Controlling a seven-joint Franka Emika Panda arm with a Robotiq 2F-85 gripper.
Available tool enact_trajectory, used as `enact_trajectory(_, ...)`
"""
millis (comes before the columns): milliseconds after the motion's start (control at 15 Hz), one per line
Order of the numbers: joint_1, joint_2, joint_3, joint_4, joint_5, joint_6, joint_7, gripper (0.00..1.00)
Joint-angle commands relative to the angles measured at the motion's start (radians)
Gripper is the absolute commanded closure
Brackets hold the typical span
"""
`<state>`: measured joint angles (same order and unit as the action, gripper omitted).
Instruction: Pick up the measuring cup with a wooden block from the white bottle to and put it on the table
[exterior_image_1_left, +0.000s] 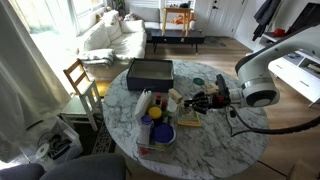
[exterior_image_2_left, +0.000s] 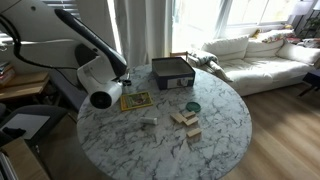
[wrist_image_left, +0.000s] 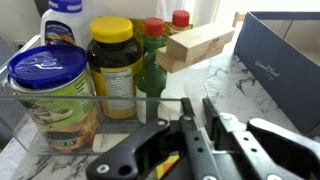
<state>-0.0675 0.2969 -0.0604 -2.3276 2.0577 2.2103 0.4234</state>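
Observation:
In the wrist view my gripper (wrist_image_left: 195, 128) has its fingers close together on a thin clear edge, which looks like the measuring cup (wrist_image_left: 184, 60). A tilted wooden block (wrist_image_left: 200, 45) sits in it just ahead of the fingers. In an exterior view my gripper (exterior_image_1_left: 203, 100) holds the cup with the block (exterior_image_1_left: 178, 97) a little above the marble table (exterior_image_1_left: 215, 150), beside the bottle tray. A white bottle (exterior_image_1_left: 143, 104) stands at the tray's far side. A white bottle top (wrist_image_left: 62, 14) shows behind the jars. The cup's body is too clear to make out.
A clear tray (wrist_image_left: 60, 135) holds a blue-lidded jar (wrist_image_left: 45, 85), a yellow-lidded jar (wrist_image_left: 112, 65) and red-capped bottles (wrist_image_left: 152, 50). A dark box (exterior_image_1_left: 150, 72) stands at the back. An exterior view shows loose wooden blocks (exterior_image_2_left: 185, 122) and a green lid (exterior_image_2_left: 192, 106).

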Motion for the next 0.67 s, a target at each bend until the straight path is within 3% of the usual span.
enact_trajectory(0,-0.031,-0.050,-0.021,-0.045,-0.016,-0.076,-0.009,0.96)
enact_trajectory(600,-0.059,-0.082,-0.056,-0.065,-0.073,-0.163,0.001,0.96)
